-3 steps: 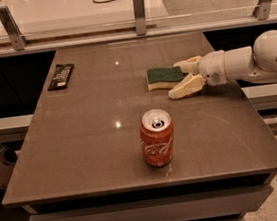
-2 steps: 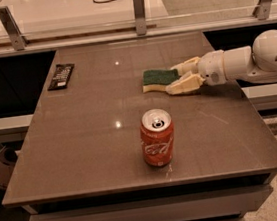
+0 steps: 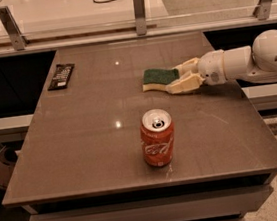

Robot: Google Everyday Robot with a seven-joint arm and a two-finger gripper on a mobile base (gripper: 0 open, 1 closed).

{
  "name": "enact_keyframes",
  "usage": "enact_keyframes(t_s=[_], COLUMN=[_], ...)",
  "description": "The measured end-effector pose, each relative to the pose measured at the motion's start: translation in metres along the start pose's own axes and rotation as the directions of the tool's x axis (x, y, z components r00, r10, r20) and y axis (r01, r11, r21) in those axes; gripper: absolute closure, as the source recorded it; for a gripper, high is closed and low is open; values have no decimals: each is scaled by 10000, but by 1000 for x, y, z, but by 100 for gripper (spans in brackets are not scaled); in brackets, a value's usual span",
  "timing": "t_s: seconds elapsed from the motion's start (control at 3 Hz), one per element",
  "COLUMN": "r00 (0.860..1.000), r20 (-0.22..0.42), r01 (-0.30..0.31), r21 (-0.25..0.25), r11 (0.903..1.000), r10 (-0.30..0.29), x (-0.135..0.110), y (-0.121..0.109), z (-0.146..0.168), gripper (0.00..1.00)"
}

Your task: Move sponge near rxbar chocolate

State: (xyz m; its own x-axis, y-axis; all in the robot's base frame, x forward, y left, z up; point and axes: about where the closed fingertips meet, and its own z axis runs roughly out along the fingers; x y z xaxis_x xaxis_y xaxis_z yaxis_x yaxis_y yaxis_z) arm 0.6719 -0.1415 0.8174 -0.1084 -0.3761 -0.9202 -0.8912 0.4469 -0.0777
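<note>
The sponge (image 3: 157, 78), dark green on top over pale yellow foam, lies on the brown table (image 3: 81, 139) right of centre. My gripper (image 3: 177, 77) reaches in from the right. Its pale fingers (image 3: 184, 83) clasp the sponge's right end, one on the far side and one on the near side. The sponge rests on the tabletop. The rxbar chocolate (image 3: 61, 75), a flat black bar, lies at the table's far left, well away from the sponge.
An orange-red soda can (image 3: 157, 138) stands upright near the table's front centre. A metal rail with posts (image 3: 139, 6) runs along the back edge. My white arm (image 3: 253, 60) spans the table's right side.
The near finger has closed in against the sponge. The sponge and gripper have shifted slightly to the left.
</note>
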Motion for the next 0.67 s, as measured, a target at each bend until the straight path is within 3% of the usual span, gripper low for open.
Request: enact_keyframes(t_s=[0.67], r00=[10000], r20=[-1], r01=[1], r21=[0], r11=[10000], r10=[-1], x=[-1], y=[0], z=[0], gripper=[100])
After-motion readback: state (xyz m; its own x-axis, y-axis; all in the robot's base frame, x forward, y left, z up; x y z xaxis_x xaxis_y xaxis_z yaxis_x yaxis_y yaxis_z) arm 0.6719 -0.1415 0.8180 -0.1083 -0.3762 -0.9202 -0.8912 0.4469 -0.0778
